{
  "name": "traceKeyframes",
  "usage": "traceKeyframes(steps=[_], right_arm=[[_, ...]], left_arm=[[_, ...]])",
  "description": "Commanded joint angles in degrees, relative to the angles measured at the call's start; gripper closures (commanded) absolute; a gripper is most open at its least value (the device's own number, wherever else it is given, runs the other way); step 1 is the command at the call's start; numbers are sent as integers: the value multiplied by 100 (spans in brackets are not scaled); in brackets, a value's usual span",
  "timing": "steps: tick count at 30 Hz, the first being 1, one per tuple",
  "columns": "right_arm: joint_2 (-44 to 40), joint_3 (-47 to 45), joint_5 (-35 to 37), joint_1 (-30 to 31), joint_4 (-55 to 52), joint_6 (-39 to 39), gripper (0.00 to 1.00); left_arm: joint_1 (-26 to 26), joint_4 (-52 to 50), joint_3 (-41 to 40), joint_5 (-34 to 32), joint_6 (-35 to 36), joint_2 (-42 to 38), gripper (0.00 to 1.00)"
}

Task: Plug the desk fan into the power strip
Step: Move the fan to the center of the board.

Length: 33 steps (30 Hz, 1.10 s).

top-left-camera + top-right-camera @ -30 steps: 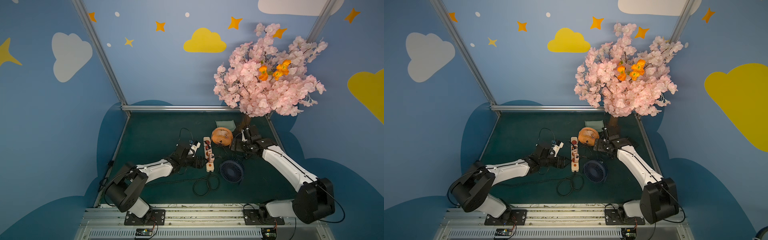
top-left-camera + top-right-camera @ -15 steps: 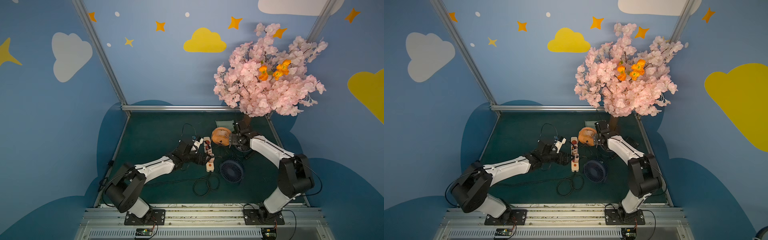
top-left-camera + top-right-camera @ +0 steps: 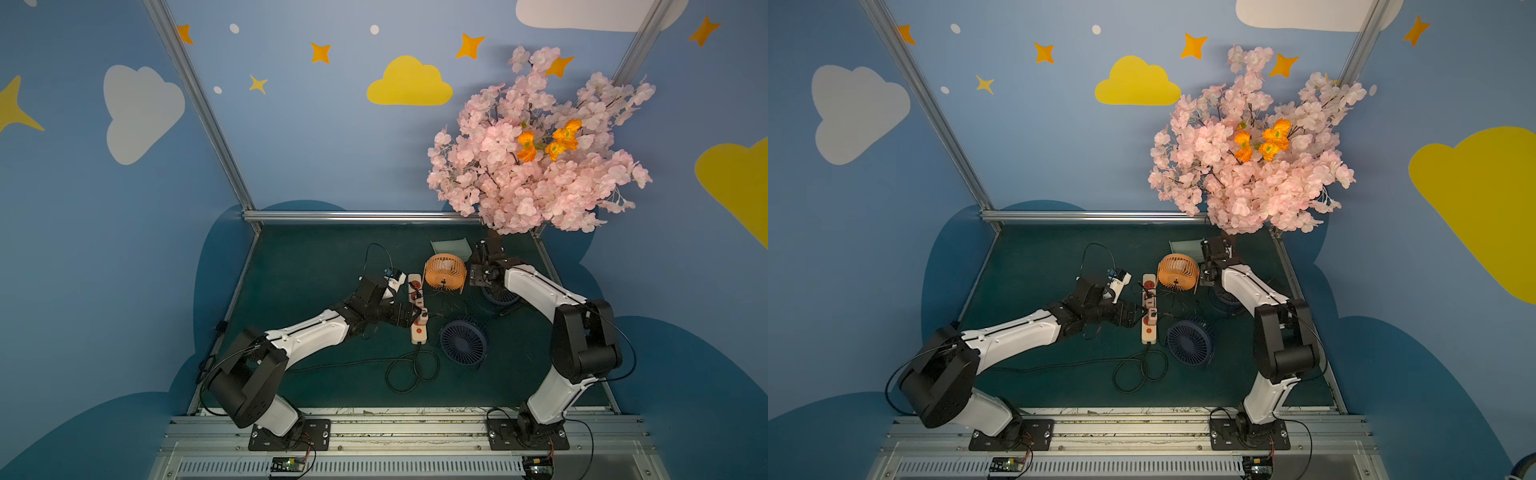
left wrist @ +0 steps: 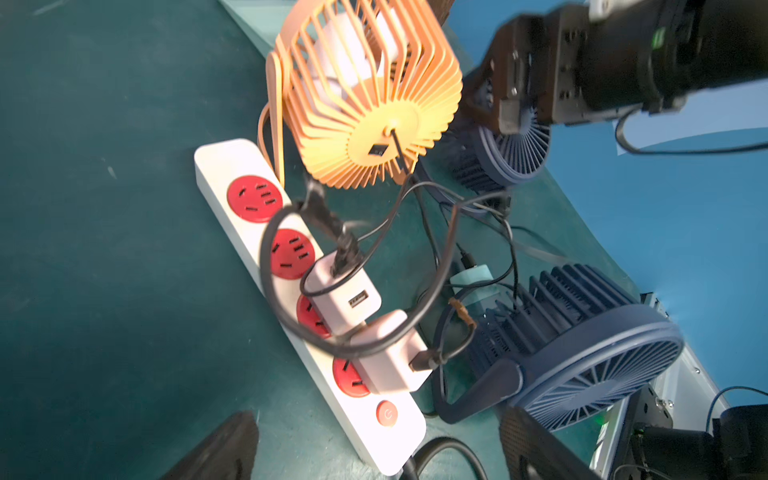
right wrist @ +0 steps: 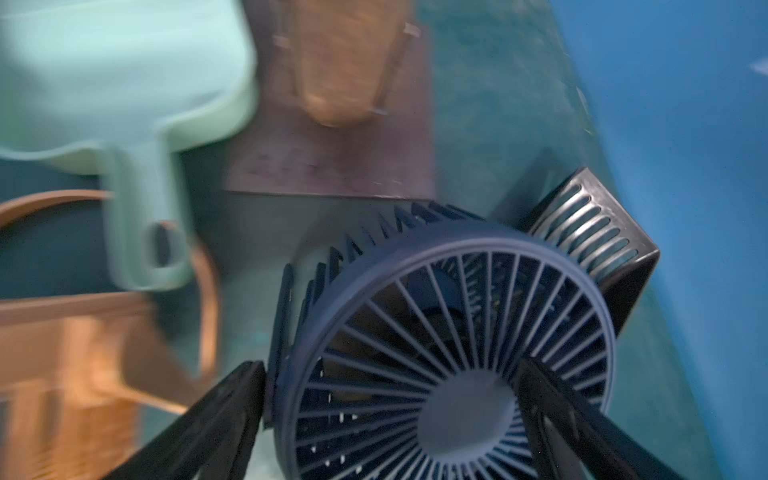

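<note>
**Power strip at desk centre; both claws released**

**Clearance.** The desk (image 3: 307, 266) is closed in by blue walls on both sides and by an aluminium rail (image 3: 357, 216) along its far edge. The robot's left half is open surface. The right half is crowded by an orange fan (image 3: 444, 272), a near navy fan (image 3: 463, 341), a far navy fan (image 5: 436, 353) and the blossom tree (image 3: 536, 145) in the far right corner.

**Orientation.** The power strip (image 4: 220, 162) lies flat. Its long axis runs from near to far, with the orange button (image 4: 386, 413) at the end toward the robot bases. The black cord (image 3: 411, 370) leaves that end and lies looped on the desk. The two far red sockets are free. Two white adapters (image 4: 345, 297) stand on the two sockets nearest the button.

**Position relative to the claws.** The left claw (image 4: 376, 415) reaches in from the strip's left side. Its fingers are spread to either side of the button end and hold nothing. The right claw (image 5: 390, 365) is well apart from the strip, beyond the orange fan. It is spread wide over the far navy fan, with one finger at the rim and one across the grille. Contact cannot be told.
</note>
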Motion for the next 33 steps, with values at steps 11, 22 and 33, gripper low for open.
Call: traceKeyframes(steps=[11,22,33], right_arm=[[-922,-618,-517,-545,-544,-125,3],[-462,-229,-2359,601,742,-192,8],[1099,1121,-3476,1017,1209,-863,9]], left_arm=[[-1,-360,561,-5,203,266,5],[85,-386,371,-138,192,46,5],[358,-336,-77,-140,197,-314,5]])
